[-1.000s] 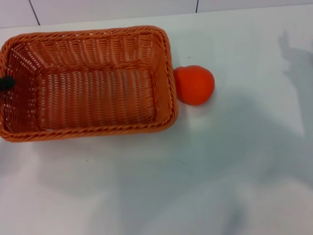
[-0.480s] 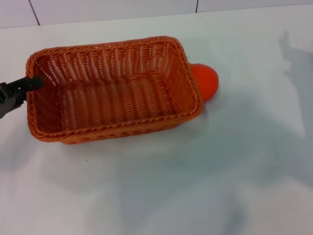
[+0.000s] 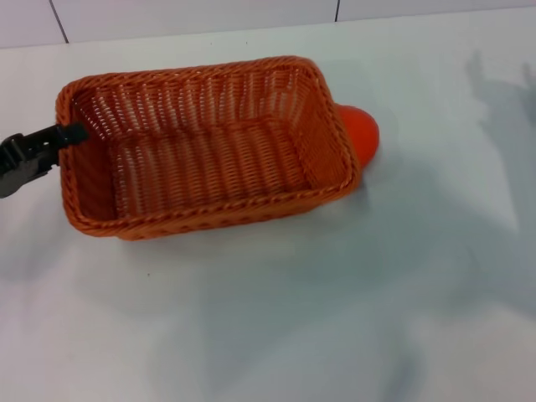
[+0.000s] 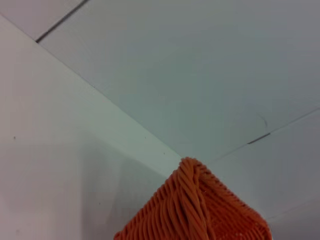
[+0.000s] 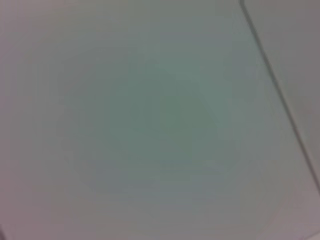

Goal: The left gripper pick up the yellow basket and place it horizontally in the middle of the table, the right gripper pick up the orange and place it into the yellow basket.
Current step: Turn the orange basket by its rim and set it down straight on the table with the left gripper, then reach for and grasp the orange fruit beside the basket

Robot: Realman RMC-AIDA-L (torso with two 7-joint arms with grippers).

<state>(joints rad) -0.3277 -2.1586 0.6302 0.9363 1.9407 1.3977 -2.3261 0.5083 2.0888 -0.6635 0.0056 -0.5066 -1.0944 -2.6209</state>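
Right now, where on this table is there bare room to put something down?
The near side of the table below the yellow basket is bare, as is the right side. It is crowded where the orange touches the basket, and at the left gripper.

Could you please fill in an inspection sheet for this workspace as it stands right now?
Surface: white table, bare apart from soft shadows.
Job's things: yellow basket empty, its right end tipped up; orange outside, partly hidden behind that end.
Clutter: nothing seen.
Grippers: left gripper, tool part open at the basket's left rim; right gripper not in view.
Cables: nothing seen.
Surroundings: pale panelled wall behind the table.
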